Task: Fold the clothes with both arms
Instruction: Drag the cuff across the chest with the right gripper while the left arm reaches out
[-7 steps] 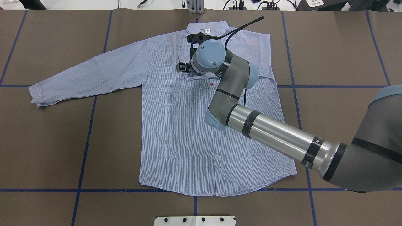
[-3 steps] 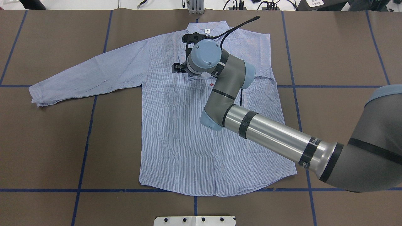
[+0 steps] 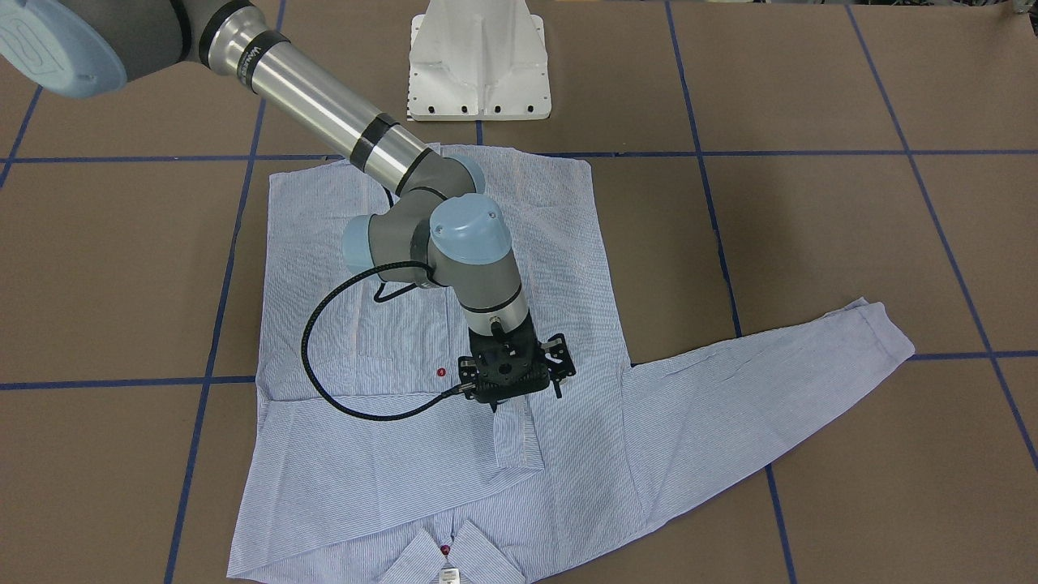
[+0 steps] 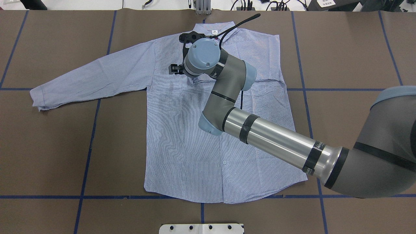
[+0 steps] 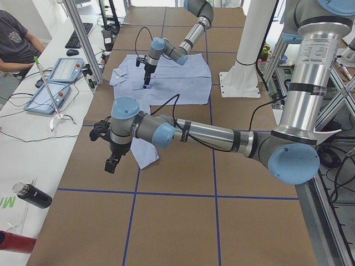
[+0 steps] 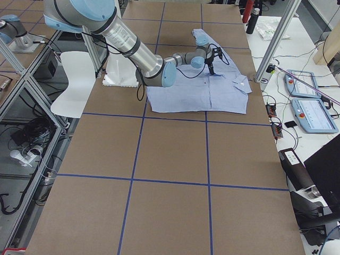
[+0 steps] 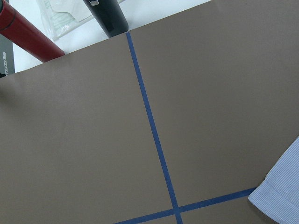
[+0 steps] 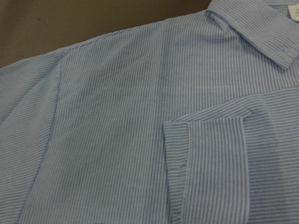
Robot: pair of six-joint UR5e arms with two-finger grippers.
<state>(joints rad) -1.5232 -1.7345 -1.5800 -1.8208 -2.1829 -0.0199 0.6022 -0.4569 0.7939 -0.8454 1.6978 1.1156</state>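
The clothes are one light blue striped shirt [image 4: 182, 136] lying flat, front up, collar [image 8: 252, 35] at the far edge. One sleeve is folded across the chest, and its cuff [image 3: 515, 438] [image 8: 215, 168] lies under my right gripper [image 3: 501, 397]. That gripper points down just above the cloth; it is open, and no fabric is lifted. The other sleeve [image 4: 91, 78] stretches out sideways. My left gripper [image 5: 111, 165] hovers beside that sleeve's cuff [image 7: 280, 186]; it shows only in the exterior left view, so I cannot tell its state.
Brown table covering with blue tape lines [image 4: 87, 146]. The white pedestal base [image 3: 478, 65] stands at the robot's side. A red bottle [image 7: 28, 37] and a black bottle [image 7: 110, 16] lie off the table end, by a desk with control tablets [image 5: 61, 69] and a seated person [image 5: 16, 39].
My right wrist has slid to the left and slightly toward the collar over the shirt's chest. The shirt has not moved.
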